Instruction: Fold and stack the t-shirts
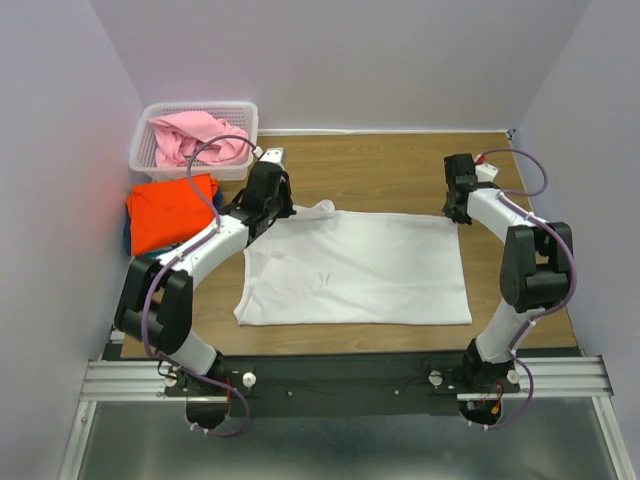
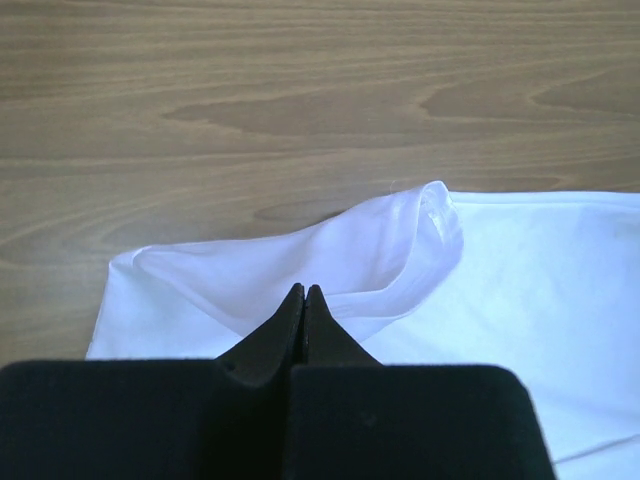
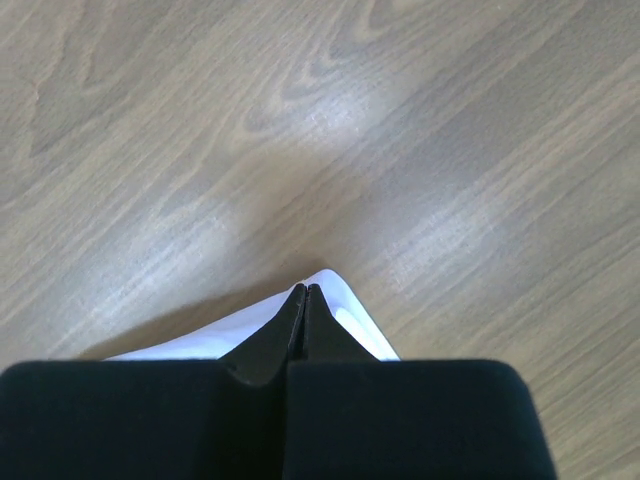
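We see the left tool [image 2: 303, 292] and right tool [image 3: 303, 292] each clamped on a far corner of the white t-shirt [image 1: 360, 270], which lies flat on the tabletop [image 1: 380, 165]. First fold, we judge. Next: lift both corners evenly and draw them back.

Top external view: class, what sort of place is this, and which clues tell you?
Probably a robotics lab test cell, not a home: a wooden table boxed in by plain walls, two robot arms bolted to a metal rail, and a white t-shirt spread flat between them.
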Available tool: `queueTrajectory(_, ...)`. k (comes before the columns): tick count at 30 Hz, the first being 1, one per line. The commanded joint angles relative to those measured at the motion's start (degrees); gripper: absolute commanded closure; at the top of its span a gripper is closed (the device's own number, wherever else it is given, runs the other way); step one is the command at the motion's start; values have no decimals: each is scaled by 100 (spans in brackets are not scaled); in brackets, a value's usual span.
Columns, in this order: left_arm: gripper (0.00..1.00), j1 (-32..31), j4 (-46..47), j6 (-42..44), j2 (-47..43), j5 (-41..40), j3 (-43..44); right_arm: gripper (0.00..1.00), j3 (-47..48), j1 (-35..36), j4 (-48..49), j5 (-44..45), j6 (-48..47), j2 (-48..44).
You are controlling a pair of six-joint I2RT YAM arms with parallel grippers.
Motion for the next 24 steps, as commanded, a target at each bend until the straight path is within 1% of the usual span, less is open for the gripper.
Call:
queueTrajectory(1, 100, -80, 220, -275, -737, -166, -444, 99, -213, -7, -28, -76, -19, -381)
queueTrajectory(5, 100, -133, 264, -433, -1308, -175, -1041, 99, -475, -7, -28, -85, -36, -688)
queueTrajectory(14, 100, -256, 247, -855, -2670, -237, -2061, 99, -915, -16, -55, -23, -80, -1287)
queueTrajectory(24, 100, -308, 27, -1356, -3813, -263, -2844, 99, -1302, -7, -90, -164, -124, -1849)
